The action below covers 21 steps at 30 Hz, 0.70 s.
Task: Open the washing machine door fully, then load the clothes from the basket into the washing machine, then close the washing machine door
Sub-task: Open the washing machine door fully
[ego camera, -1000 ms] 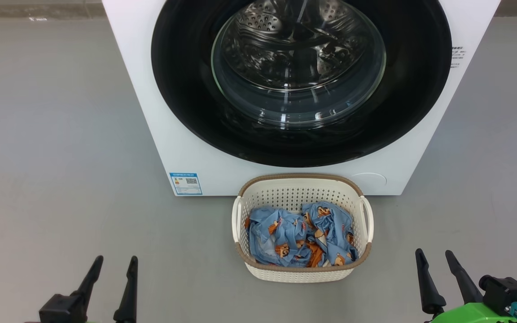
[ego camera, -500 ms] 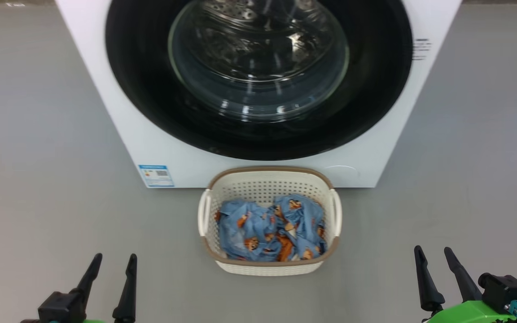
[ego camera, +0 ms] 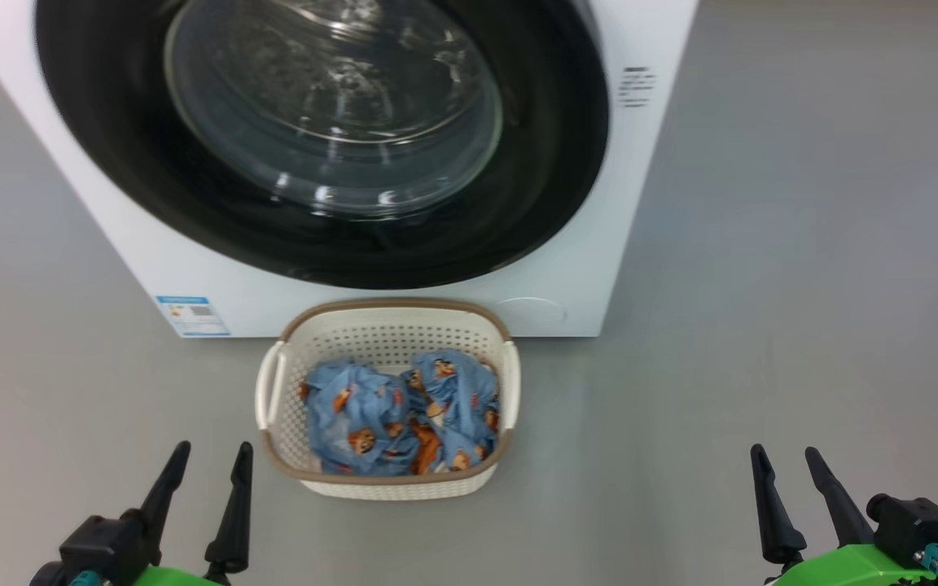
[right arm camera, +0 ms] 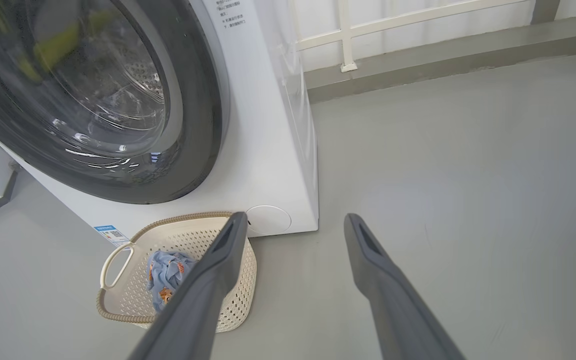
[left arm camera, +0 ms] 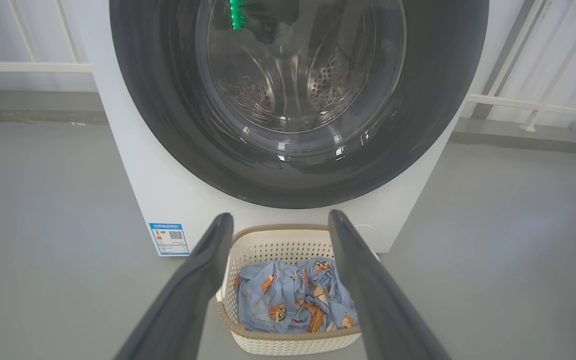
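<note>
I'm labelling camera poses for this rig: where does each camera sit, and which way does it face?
Head view: on the head, looking forward and down at the washing machine door and basket; left gripper and right gripper, both open, at the bottom corners.
Left wrist view: on the left wrist, facing the door squarely; basket between its fingers.
Right wrist view: on the right wrist, facing the washing machine obliquely; own fingers below.
Shared: all show door, basket, clothes.

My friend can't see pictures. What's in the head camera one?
A white washing machine, round black-rimmed door shut, stands behind a cream basket of blue cartoon-print clothes. The left gripper and right gripper sit open at the bottom corners.
</note>
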Motion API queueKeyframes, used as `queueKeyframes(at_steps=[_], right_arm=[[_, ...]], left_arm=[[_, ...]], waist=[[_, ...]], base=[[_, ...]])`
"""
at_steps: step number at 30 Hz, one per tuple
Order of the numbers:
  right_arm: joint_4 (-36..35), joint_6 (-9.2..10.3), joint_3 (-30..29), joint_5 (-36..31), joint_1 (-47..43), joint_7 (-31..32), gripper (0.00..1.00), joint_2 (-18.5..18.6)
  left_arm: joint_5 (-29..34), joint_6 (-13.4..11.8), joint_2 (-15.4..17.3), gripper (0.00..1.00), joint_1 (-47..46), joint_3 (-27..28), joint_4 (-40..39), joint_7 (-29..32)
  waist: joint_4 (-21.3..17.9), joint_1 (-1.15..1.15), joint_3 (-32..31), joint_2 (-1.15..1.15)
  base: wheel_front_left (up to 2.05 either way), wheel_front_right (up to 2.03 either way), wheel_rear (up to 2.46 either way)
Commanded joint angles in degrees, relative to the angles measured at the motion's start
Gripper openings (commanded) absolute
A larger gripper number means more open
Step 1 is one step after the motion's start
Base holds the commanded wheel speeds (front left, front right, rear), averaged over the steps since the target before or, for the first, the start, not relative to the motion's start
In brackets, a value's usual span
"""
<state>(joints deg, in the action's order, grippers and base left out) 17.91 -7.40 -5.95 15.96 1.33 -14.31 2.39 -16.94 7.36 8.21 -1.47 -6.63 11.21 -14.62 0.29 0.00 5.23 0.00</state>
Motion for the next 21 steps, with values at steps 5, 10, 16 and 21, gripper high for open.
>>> queueKeyframes(at_steps=[5, 10, 16, 21], right_arm=[[-1.4, -0.09, 1.7, -1.0, 2.1, -0.7, 1.0, 0.5], [-1.5, -0.09, 1.6, -0.8, 2.2, -0.7, 1.0, 0.5], [-1.5, -0.09, 2.1, -1.0, 2.3, -0.7, 1.0, 0.5], [-1.6, -0.09, 2.8, -1.2, 3.0, -0.7, 1.0, 0.5]], left_arm=[[-1.3, 0.1, 0.9, 1.0, -2.4, 2.7, -1.5, -0.4], [-1.2, 0.1, 0.9, 1.0, -2.4, 2.6, -1.6, -0.4], [-1.2, 0.1, 0.4, 1.0, -2.3, 2.3, -1.6, -0.4], [-1.1, 0.1, -0.2, 1.0, -2.1, 1.8, -1.5, -0.4]], waist=[[0.0, 0.0, -0.1, 0.0], [0.0, 0.0, -0.1, 0.0], [0.2, 0.0, -0.2, 0.0], [0.3, 0.0, -0.3, 0.0]], base=[[0.98, 0.81, -1.79], [0.5, 0.5, -1.0], [0.1, 0.1, -0.2], [0.0, 0.0, 0.0]])
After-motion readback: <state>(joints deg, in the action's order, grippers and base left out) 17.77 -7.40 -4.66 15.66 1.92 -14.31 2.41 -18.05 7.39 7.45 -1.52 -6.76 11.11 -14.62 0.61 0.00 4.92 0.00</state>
